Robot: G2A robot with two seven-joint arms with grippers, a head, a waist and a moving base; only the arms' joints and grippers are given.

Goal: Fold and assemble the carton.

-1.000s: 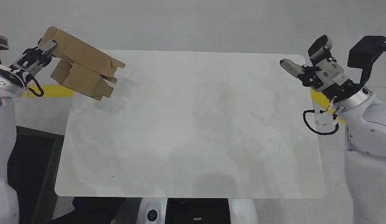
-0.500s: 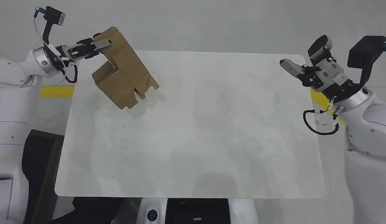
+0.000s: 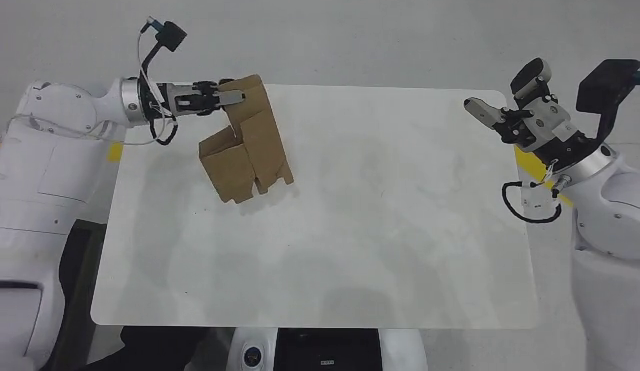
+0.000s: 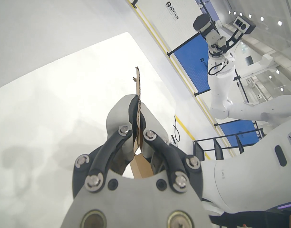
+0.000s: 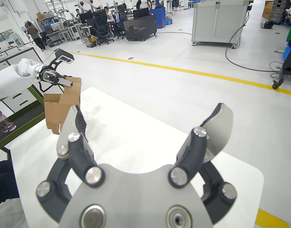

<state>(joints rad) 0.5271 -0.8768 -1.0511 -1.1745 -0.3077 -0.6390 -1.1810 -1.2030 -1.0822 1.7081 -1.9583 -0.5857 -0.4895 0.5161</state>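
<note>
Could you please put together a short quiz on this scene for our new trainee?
1. True or false: the right hand is shut on the carton.
2. What is the left hand shut on? A) an edge of the carton; B) the right hand; C) nothing.
3. Fill in: across the table from the carton, the right hand is ____ and holds nothing.

Key: 1 false; 2 A; 3 open.
</note>
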